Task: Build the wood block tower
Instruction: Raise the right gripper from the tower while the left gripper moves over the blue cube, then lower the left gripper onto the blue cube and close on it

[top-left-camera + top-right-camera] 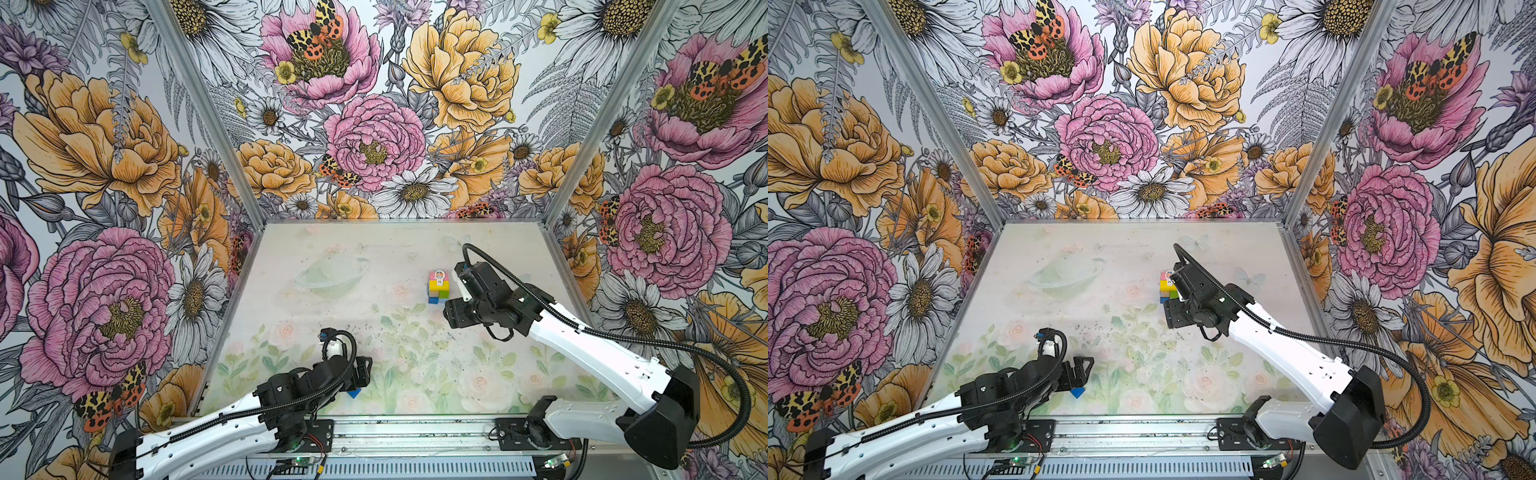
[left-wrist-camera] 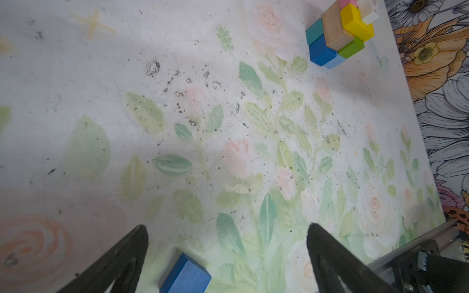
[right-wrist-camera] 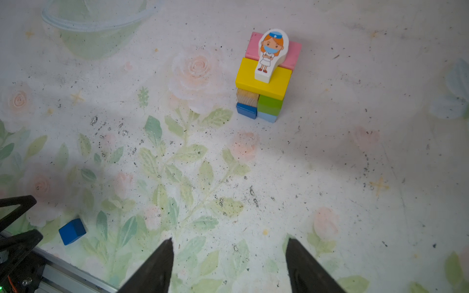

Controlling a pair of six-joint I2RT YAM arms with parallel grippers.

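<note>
Left end effector (image 2: 227, 228) sits well left of tower (image 1: 438, 289), jaws wide apart, empty. Blue cube (image 2: 186, 275) lies loose on counter (image 1: 332, 249), also well left of tower. Tower upright, yellow and pink bricks topmost, nurse figure (image 3: 271, 54) lying flat atop. Right end effector (image 3: 229, 241) just right of tower, jaws apart, gripping nothing.

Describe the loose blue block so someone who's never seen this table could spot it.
Find the metal rail along the table's near edge. Beyond it, beside the left arm's open claw, lies a small dark blue wooden cube. Unlike every other block, it sits alone, far from the colourful stacked tower.
</note>
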